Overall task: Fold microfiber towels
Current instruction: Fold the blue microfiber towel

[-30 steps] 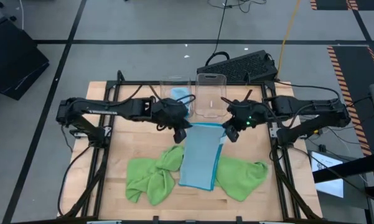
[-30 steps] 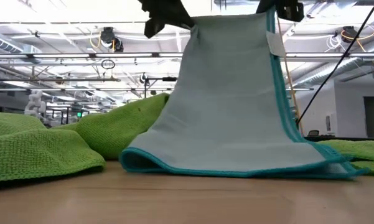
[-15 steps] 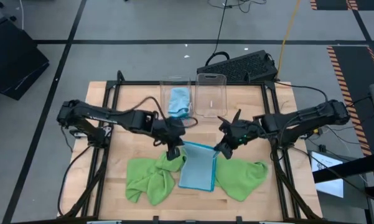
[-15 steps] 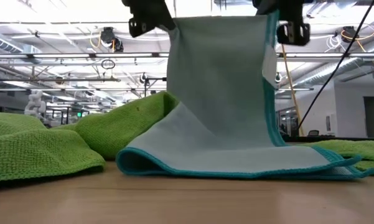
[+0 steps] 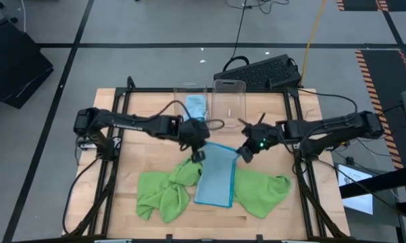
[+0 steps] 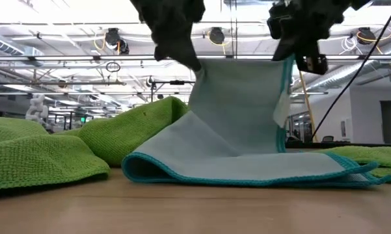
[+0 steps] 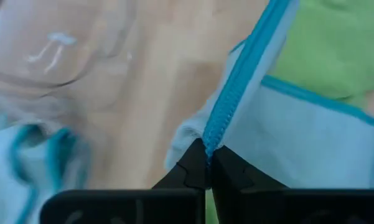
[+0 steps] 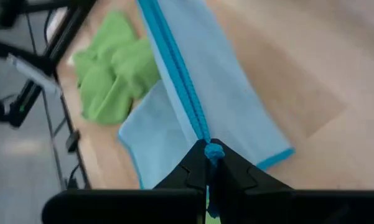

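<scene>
A light blue towel [image 5: 216,177] with a teal hem lies in the middle of the table between two lime green towels [image 5: 163,192] [image 5: 263,191]. Its near part is doubled over on the wood [image 6: 247,170]. Its far edge is held up. My left gripper [image 5: 198,152] is shut on that edge's left corner. My right gripper [image 5: 245,152] is shut on its right corner. Another blue towel [image 5: 197,106] sits in the left clear bin. My left gripper pinches the teal hem [image 7: 216,134] at the left corner of the towel's raised edge between its two fingers, coming from above. The cloth hangs below it [image 6: 211,97], its lower part on the table. My right gripper pinches the teal hem [image 8: 202,138] at the right corner of the raised edge between its two fingers, from above. The cloth hangs below it [image 6: 281,97], fairly taut between the two grippers, its lower part on the table.
Two clear bins [image 5: 190,91] [image 5: 230,101] stand at the table's far edge, just behind the grippers. A black keyboard [image 5: 260,71] lies beyond them. The green towels lie crumpled left and right of the blue one. Bare wood [image 5: 142,155] shows at the left.
Both grippers have lowered the towel's far edge almost straight down. The held edge stands clearly lower than before. The towel's near, doubled part has stayed on the table.
</scene>
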You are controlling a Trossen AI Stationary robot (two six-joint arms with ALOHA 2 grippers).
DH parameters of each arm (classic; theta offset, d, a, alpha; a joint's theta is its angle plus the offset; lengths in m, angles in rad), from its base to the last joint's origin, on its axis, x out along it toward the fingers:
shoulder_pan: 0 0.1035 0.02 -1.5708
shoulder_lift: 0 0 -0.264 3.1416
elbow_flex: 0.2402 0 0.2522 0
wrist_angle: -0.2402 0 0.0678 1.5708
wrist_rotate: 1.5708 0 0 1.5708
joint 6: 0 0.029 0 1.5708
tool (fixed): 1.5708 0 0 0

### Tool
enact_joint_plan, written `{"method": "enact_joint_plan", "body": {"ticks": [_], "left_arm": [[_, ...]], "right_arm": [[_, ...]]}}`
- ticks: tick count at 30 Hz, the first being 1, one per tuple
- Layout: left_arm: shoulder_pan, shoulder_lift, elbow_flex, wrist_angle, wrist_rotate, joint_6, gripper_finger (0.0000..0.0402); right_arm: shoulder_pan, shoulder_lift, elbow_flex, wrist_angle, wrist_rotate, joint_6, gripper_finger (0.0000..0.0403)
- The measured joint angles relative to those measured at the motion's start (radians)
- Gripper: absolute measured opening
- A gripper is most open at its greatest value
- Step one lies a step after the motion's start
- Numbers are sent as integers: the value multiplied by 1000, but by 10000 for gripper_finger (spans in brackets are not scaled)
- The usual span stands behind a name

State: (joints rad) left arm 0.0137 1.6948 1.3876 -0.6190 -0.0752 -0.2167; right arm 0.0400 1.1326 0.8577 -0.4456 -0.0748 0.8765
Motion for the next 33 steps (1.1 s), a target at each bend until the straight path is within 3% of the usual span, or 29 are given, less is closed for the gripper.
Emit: {"method": "enact_joint_plan", "body": {"ticks": [7, 13, 20, 33], "left_arm": [[142, -6, 0, 95, 86, 21, 8], [160, -7, 1, 92, 167, 20, 5], [79, -8, 1, 23, 254, -9, 9], [-118, -8, 2, -8, 256, -74, 6]], "right_arm": [[-141, -67, 0, -26, -2, -63, 6], [-162, -109, 0, -34, -8, -72, 6], [-101, -106, 0, -6, -80, -20, 6], [114, -7, 0, 76, -110, 117, 6]]}}
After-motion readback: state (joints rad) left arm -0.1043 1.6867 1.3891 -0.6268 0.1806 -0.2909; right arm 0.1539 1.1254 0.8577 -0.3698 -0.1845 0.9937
